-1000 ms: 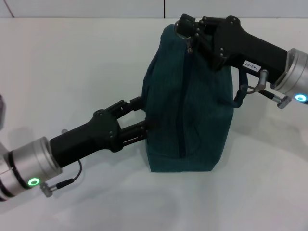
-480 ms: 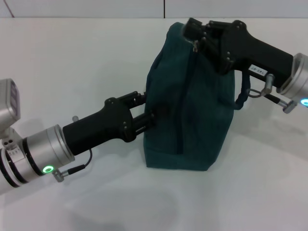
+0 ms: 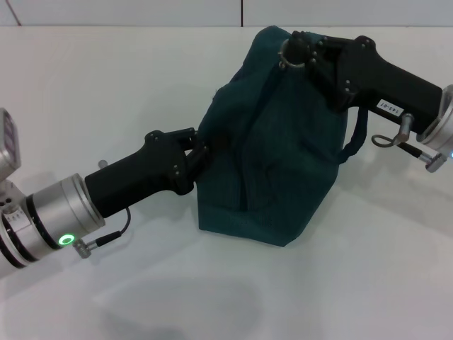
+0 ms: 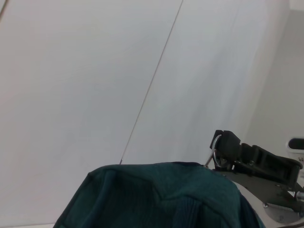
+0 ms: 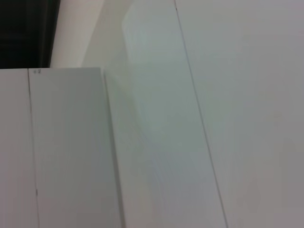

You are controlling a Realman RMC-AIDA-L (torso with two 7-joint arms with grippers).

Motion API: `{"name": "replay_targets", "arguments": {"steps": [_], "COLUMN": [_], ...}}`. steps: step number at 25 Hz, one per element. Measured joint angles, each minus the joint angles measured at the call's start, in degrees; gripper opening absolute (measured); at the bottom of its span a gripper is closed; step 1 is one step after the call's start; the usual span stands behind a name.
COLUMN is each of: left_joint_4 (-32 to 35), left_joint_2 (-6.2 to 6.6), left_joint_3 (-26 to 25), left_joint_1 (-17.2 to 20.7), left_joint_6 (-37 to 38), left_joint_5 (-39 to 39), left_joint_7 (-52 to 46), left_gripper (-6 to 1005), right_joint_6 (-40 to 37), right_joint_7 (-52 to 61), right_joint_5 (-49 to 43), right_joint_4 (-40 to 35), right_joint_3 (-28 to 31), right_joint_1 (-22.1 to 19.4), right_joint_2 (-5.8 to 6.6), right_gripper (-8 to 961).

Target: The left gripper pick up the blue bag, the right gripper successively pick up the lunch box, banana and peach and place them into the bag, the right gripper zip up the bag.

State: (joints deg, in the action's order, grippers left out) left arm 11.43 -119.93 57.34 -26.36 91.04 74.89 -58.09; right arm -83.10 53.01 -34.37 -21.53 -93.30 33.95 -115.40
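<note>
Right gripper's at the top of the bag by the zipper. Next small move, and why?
Probably pull the right gripper a bit further along the zipper line, then release. It sits at the top end of the blue bag, on the metal zipper pull, while the left gripper braces the bag's side. The bag looks closed; no lunch box or fruit shows outside.

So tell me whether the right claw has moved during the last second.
Yes. The right claw, at the top of the dark teal fabric bag, has shifted rightward from the wall seam.
</note>
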Motion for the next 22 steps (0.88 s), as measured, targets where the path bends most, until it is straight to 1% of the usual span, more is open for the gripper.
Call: {"name": "replay_targets", "arguments": {"steps": [2, 5, 8, 11, 17, 22], "left_joint_4": [0.05, 0.42, 1.18, 2.01, 2.33, 3.17], "left_joint_2": [0.07, 0.23, 0.37, 0.55, 0.72, 1.29], "left_joint_3": [-0.01, -0.03, 0.08, 0.32, 0.36, 0.4], "left_joint_1": [-0.07, -0.1, -0.1, -0.07, 0.14, 0.69], "left_joint_6": [0.0, 0.0, 0.25, 0.56, 1.27, 2.87], "left_joint_5": [-0.05, -0.12, 0.17, 1.14, 1.47, 1.5], "left_joint_7": [0.0, -0.17, -0.37, -0.38, -0.02, 0.31], "left_gripper": [211, 96, 72, 47, 54, 60], "right_joint_6": [0.01, 0.16, 0.86, 2.64, 7.13, 9.77], "right_joint_7": [-0.01, -0.02, 0.04, 0.3, -0.05, -0.46], "right_joint_5": [0.1, 0.14, 0.14, 0.15, 0.25, 0.23], "right_joint_4": [0.0, 0.07, 0.1, 0.12, 0.64, 0.66], "right_joint_3": [0.74, 3.38, 6.06, 6.81, 6.9, 7.63], "right_joint_1": [-0.14, -0.85, -1.56, -1.75, -1.87, -1.82], "right_joint_2": [0.0, -0.11, -0.15, -0.02, 0.1, 0.07], "right_gripper": [18, 18, 18, 18, 18, 18]}}
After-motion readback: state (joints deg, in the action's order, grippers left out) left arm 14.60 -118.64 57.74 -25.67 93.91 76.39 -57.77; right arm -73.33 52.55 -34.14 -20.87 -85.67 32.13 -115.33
